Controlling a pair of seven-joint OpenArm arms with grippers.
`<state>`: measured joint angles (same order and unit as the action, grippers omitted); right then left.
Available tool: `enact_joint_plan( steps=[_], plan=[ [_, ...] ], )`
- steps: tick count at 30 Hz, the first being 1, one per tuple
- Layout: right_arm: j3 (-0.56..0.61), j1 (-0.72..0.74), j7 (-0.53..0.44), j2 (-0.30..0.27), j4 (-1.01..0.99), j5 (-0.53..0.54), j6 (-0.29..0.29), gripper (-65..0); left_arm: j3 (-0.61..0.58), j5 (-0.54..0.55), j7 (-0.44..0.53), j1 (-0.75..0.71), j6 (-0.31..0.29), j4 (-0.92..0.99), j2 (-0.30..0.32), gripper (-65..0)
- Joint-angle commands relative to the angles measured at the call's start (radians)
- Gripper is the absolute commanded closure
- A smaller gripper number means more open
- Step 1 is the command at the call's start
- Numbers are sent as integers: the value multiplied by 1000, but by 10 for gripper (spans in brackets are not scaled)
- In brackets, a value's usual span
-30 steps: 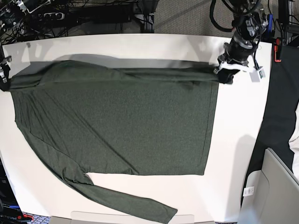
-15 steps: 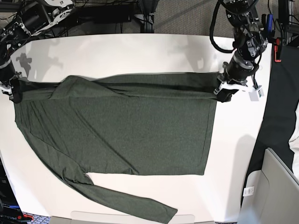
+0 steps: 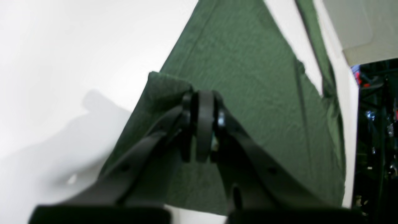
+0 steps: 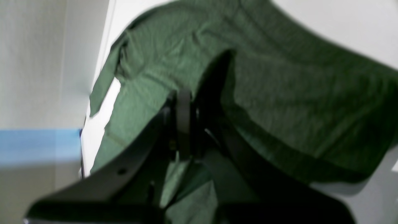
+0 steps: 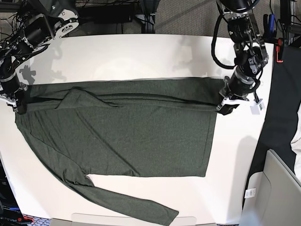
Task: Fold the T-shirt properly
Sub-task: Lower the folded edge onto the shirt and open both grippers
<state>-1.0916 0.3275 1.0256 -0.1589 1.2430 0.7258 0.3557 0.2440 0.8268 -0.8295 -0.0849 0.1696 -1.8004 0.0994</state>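
Observation:
The dark olive-green long-sleeved T-shirt (image 5: 122,134) lies spread on the white table (image 5: 141,56), one sleeve trailing to the front edge. Its far part is folded over toward the front as a long band. My left gripper (image 5: 225,104) is shut on the hem corner of that band at the right; the left wrist view shows the jaws closed on the fabric (image 3: 202,124). My right gripper (image 5: 19,102) is shut on the shoulder end of the band at the left; the right wrist view shows it pinching the cloth (image 4: 183,124).
Cables and equipment run along the table's far edge (image 5: 108,14). A grey bin (image 5: 277,197) stands at the lower right off the table. A dark cloth (image 5: 282,103) hangs by the table's right edge.
Both grippers moved toward the front of the table, carrying the shirt's far edge with them. The folded band now lies farther over the shirt body.

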Motion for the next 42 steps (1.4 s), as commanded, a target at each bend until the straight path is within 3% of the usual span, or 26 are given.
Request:
enact_joint_plan(
  steps=[1,5,10,16,20,25,30,42],
  plan=[
    [1,26,-34,-15,11,-1,12,-8,2,12,20,12,-8,-17,7,0],
    [3,26,-49,-15,16,-27,12,-9,2,10,19,10,-8,-8,7,-7],
    [3,25,-44,-17,17,-30,7,-18,2,10,19,4,-5,-2,7,-72],
    [38,22,-44,-23,21,-25,3,-124,1,12,12,1,-5,-5,7,-120],
    [40,17,-40,-18,48,-22,3,-112,12,13,-47,1,-5,-34,7,-132],
    [41,0,0,-24,106,-22,6,-121,7,13,-52,-79,-5,-95,7,-133],
    [43,-23,25,-24,152,-22,3,-229,5,13,-52,-117,-5,-97,7,-180],
    [41,-209,26,-28,206,176,9,-242,5,16,-54,-247,-5,-189,7,-246]
  ],
)
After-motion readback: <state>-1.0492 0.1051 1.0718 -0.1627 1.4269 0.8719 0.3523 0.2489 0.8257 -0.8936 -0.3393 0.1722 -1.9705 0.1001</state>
